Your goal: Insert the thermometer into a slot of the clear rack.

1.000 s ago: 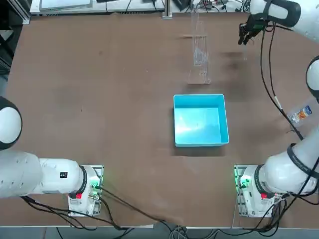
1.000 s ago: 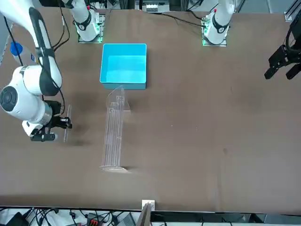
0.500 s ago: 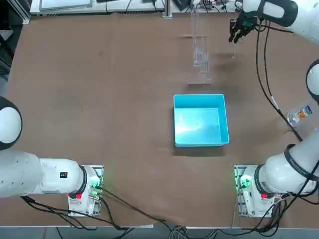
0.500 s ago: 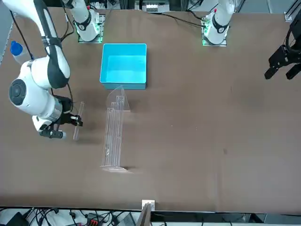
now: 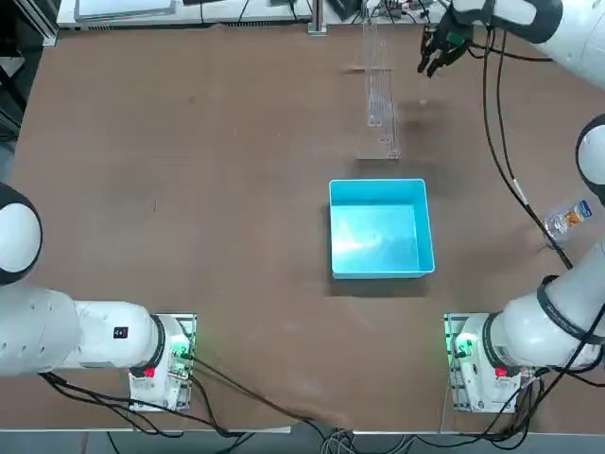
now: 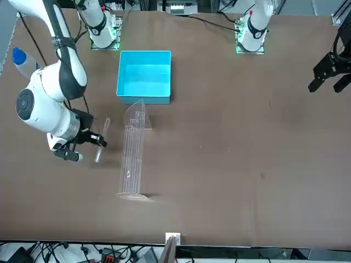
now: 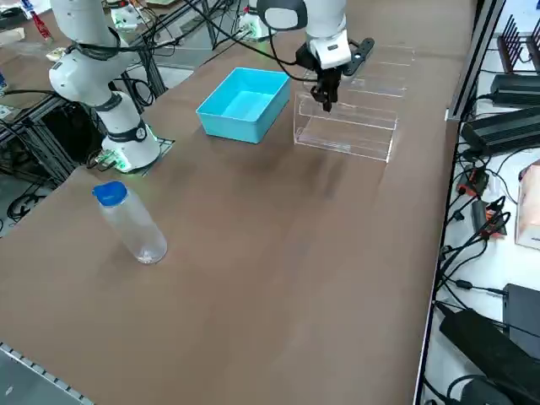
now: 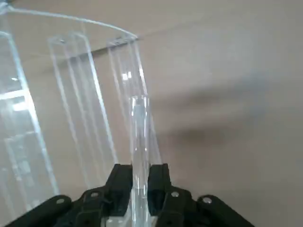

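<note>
My right gripper (image 6: 94,143) is shut on the thermometer (image 6: 106,127), a thin clear rod that hangs roughly upright above the table. In the right wrist view the thermometer (image 8: 138,137) rises between the two black fingers (image 8: 119,176) of the right gripper (image 8: 139,172). The clear rack (image 5: 380,90) lies long and narrow at the far middle of the table. In the front view the clear rack (image 6: 131,156) is just beside the gripper, a small gap apart. The wrist view shows the rack's plates (image 8: 71,94) close behind the rod.
A bright blue square bin (image 5: 380,227) sits just on the robot's side of the rack. A small clear bottle (image 5: 570,216) with a blue cap stands near the table's right edge. Cables and equipment line the far edge.
My right gripper has carried the thermometer sideways toward the rack, leftward in the top view, and now hangs close beside it. The rack and bin have not moved.
</note>
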